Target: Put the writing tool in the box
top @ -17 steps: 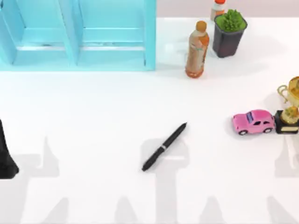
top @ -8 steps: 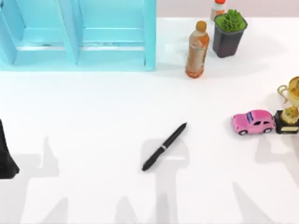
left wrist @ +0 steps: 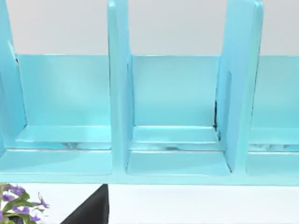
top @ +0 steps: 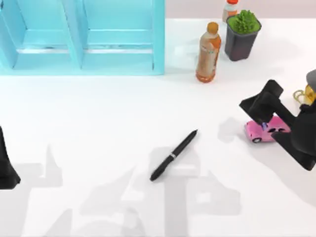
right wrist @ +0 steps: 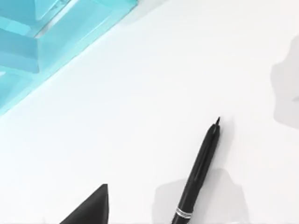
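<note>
- Pen first: slim black pen with a silver ring (top: 174,155) lies diagonal on the white table (top: 98,123), well apart from the turquoise open box (top: 84,39).
- Looks light, stiff, smooth, apt to roll; grip across the ring.
- Right end effector (top: 261,106) hovers over the pink toy car (top: 264,132), grip unreadable.
- Left arm parked at the table's left edge.

Both arms matte black, blocky angular links; right hand (top: 260,106) black, boxy; no visible markings or cables.

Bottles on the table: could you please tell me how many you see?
2: the orange bottle stands right of the blue box; a second bottle is partly hidden behind the potted plant.
</note>
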Available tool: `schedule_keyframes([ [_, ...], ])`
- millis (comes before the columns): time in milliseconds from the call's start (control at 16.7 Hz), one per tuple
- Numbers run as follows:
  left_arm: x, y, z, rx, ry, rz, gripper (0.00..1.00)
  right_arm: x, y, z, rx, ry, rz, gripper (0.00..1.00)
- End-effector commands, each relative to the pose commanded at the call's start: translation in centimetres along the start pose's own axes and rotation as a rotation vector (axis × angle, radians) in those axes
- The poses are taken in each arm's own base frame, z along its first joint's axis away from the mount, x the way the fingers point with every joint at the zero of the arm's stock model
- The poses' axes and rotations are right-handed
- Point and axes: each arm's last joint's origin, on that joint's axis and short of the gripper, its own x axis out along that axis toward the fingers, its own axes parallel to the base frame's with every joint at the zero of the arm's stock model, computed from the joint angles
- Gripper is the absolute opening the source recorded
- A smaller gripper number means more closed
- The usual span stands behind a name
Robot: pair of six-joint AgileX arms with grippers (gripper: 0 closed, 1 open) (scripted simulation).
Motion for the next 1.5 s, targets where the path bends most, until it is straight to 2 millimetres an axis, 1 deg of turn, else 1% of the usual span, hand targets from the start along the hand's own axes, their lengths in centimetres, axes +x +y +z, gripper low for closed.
schedule_keyframes([
  [180, 0.0, 0.0, 0.0, 0.000, 0.000, 0.000, 1.00, 4.8, 1.4, -1.5, 0.157, 0.150, -0.090, 1.00],
  [240, 0.0, 0.0, 0.0, 0.000, 0.000, 0.000, 1.00, 6.1, 1.7, -2.1, 0.198, 0.185, -0.117, 1.00],
  [360, 0.0, 0.0, 0.0, 0.000, 0.000, 0.000, 1.00, 8.1, 2.2, -3.2, 0.261, 0.236, -0.159, 1.00],
  [420, 0.0, 0.0, 0.0, 0.000, 0.000, 0.000, 1.00, 8.8, 2.4, -3.6, 0.283, 0.252, -0.174, 1.00],
  [540, 0.0, 0.0, 0.0, 0.000, 0.000, 0.000, 1.00, 9.6, 2.6, -4.1, 0.304, 0.270, -0.188, 1.00],
  [900, 0.0, 0.0, 0.0, 0.000, 0.000, 0.000, 1.00, 9.6, 2.5, -4.1, 0.308, 0.268, -0.191, 1.00],
  [1020, 0.0, 0.0, 0.0, 0.000, 0.000, 0.000, 1.00, 10.5, 2.7, -4.3, 0.307, 0.269, -0.186, 1.00],
  [1140, 0.0, 0.0, 0.0, 0.000, 0.000, 0.000, 1.00, 12.3, 2.7, -4.7, 0.307, 0.271, -0.185, 1.00],
  [1380, 0.0, 0.0, 0.0, 0.000, 0.000, 0.000, 1.00, 17.2, 1.8, -6.3, 0.307, 0.274, -0.196, 1.00],
  [1500, 0.0, 0.0, 0.0, 0.000, 0.000, 0.000, 1.00, 18.6, 1.4, -6.9, 0.307, 0.273, -0.193, 1.00],
])
